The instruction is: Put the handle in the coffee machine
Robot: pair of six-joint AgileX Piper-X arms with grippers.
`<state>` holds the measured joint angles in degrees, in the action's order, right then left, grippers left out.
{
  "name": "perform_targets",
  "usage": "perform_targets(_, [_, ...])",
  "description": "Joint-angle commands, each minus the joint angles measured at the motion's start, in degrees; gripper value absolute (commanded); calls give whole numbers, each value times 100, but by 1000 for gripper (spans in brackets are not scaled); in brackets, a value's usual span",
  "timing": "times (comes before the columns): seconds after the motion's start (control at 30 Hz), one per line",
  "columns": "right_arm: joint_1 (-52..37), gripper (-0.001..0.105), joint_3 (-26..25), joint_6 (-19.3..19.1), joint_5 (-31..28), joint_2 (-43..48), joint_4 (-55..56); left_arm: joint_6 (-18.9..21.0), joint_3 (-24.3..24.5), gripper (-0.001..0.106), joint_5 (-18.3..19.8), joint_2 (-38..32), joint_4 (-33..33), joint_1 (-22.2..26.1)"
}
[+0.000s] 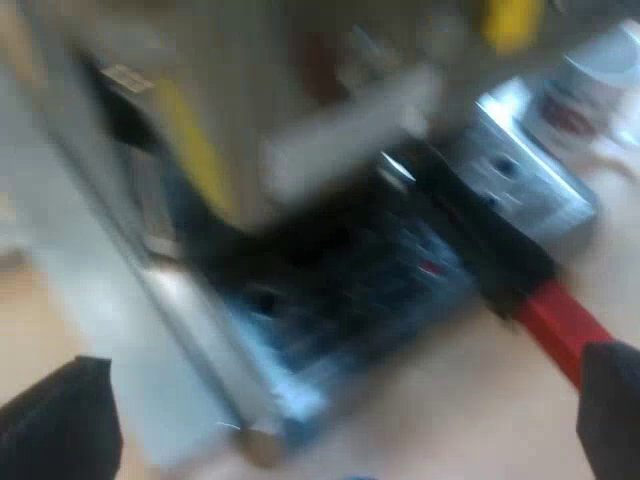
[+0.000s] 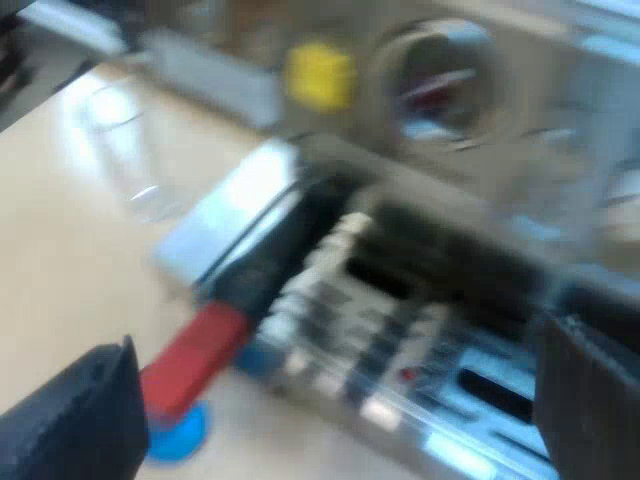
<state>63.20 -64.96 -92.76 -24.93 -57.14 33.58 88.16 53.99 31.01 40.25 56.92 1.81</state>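
Observation:
The espresso machine (image 1: pixel 330 270) stands close before my left gripper (image 1: pixel 335 415), which is open with nothing between its fingers. The holder's dark handle (image 1: pixel 480 235) sticks out from the machine's front and ends in red (image 1: pixel 560 325). My right gripper (image 2: pixel 335 405) is also open and holds nothing; it faces the machine's drip grate (image 2: pixel 400 350). Here the handle (image 2: pixel 285 250) slants out of the machine's front, its red end (image 2: pixel 195 355) near one of my fingers (image 2: pixel 75 425). Motion blur hides how the holder's head sits in the machine.
A blue tamper (image 2: pixel 178 437) lies on the table under the red end. A measuring glass (image 2: pixel 125 150) stands farther off. A shiny metal box (image 1: pixel 525 175) sits beside the handle, with a white mug (image 1: pixel 590 95) beyond it. The table top is light wood (image 2: pixel 70 280).

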Motion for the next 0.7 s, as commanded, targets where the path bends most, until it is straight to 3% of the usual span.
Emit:
perform_targets(0.03, [-582, 81, -43, 57, 121, 211, 27, 31, 456, 95, -595, -49, 33, 307])
perform_targets(0.2, [-1788, 81, -240, 24, 207, 583, 659, 31, 1152, 95, -778, -64, 118, 814])
perform_targets(0.33, [-2733, 81, -427, -281, 320, 805, 1229, 19, 1381, 95, -820, -64, 261, 840])
perform_targets(0.53, [-4327, 81, -430, -392, 1130, 1157, 1691, 19, 1386, 95, -820, -79, 339, 840])
perform_targets(0.57, [-5068, 81, -401, -512, 1458, 1253, 1772, 19, 1386, 95, -820, -94, 390, 840])
perform_targets(0.7, [-6147, 81, -231, -705, 2231, 1465, 1841, -66, 1374, 95, -855, -257, 453, 840])
